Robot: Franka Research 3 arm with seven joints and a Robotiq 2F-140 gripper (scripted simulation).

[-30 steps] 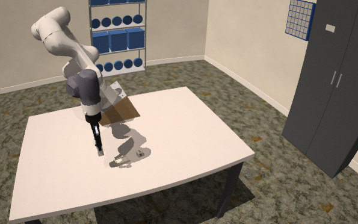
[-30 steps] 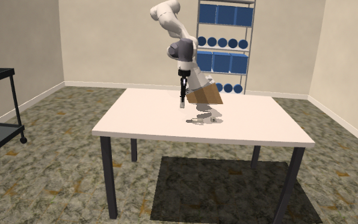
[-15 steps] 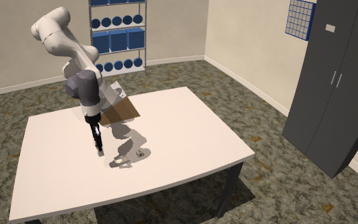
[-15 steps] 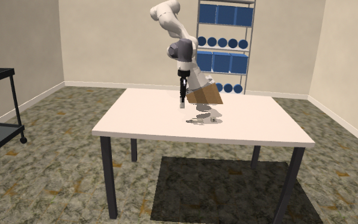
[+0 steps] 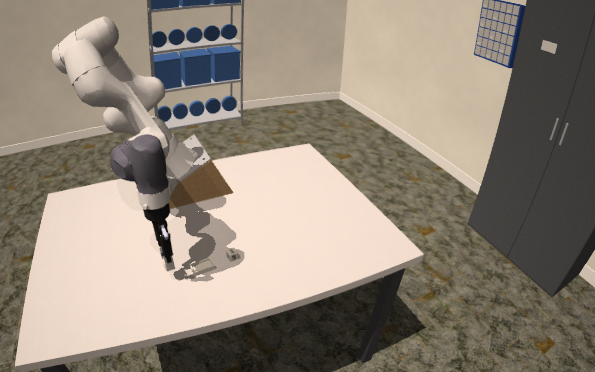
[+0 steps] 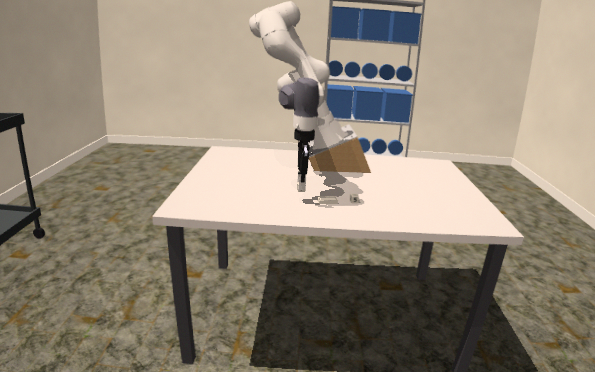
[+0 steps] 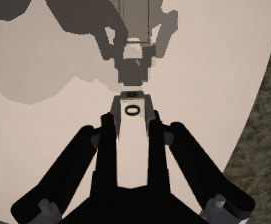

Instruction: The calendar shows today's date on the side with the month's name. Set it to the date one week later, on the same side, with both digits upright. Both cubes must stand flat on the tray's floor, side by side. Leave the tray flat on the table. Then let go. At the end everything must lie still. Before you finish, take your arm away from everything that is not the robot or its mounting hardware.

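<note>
A cube (image 7: pixel 133 108) showing a 0 is pinched in the gripper (image 5: pixel 168 264), above the desk (image 5: pixel 292 210). The tray (image 5: pixel 206 266) lies at 3 o'clock of the gripper in the top view, the other cube (image 5: pixel 232 255) beyond it. The held cube should be lowered squarely onto the tray floor, digit kept upright, and released gently.

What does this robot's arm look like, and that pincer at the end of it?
The arm is made of fat, rounded white segments, ending in a grey wrist section. Below it hangs the slim black pincer with pale fingertips. No loose cables show. From the wrist view, its black linkages spread out like two bent legs.
</note>
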